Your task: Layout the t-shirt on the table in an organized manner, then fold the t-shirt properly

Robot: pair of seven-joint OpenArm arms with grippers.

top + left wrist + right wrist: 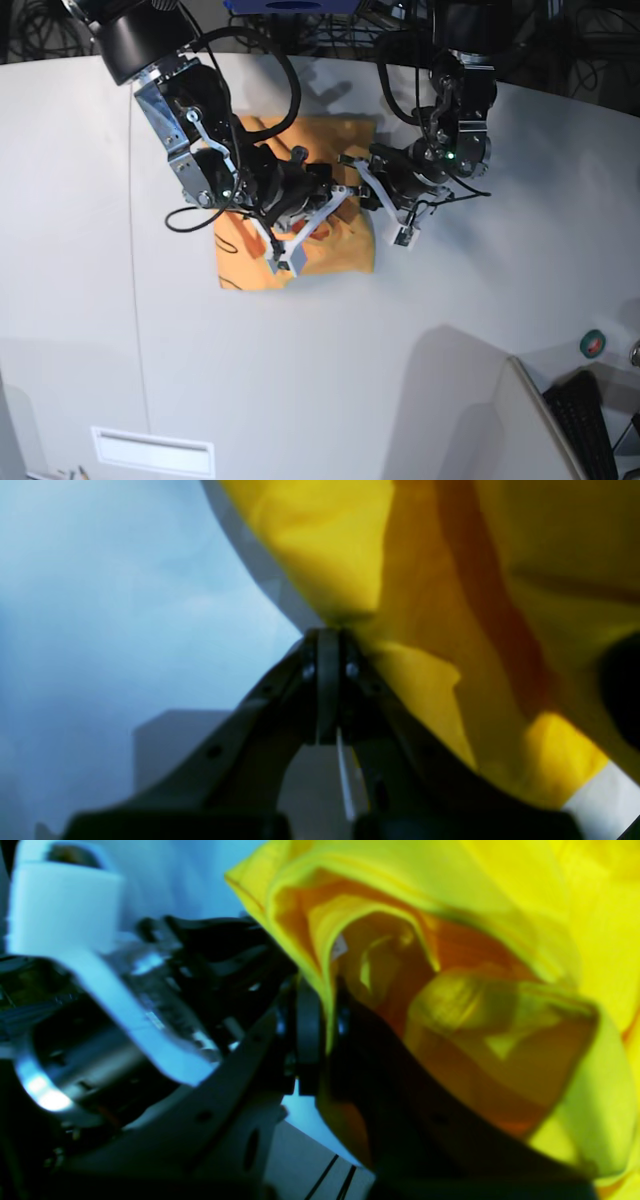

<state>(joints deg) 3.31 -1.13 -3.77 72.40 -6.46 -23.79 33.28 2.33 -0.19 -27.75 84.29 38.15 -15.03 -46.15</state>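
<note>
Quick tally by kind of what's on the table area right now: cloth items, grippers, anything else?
Cloth: 1, the t-shirt, orange
Grippers: 2, left gripper and right gripper, each shut on the t-shirt
Other: 1, a small green roll near the table edge
Total: 4

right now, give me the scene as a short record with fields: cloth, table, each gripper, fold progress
cloth: orange t-shirt, bunched and partly lifted, not flat
table: white table, thin dark seam line on the base view's left
left gripper: left gripper shut on a pinch of t-shirt fabric
right gripper: right gripper shut on a fold of t-shirt edge
arm positions: close together at the shirt's right side in the base view
fold progress: shirt not yet laid out flat; no neat fold visible
</note>
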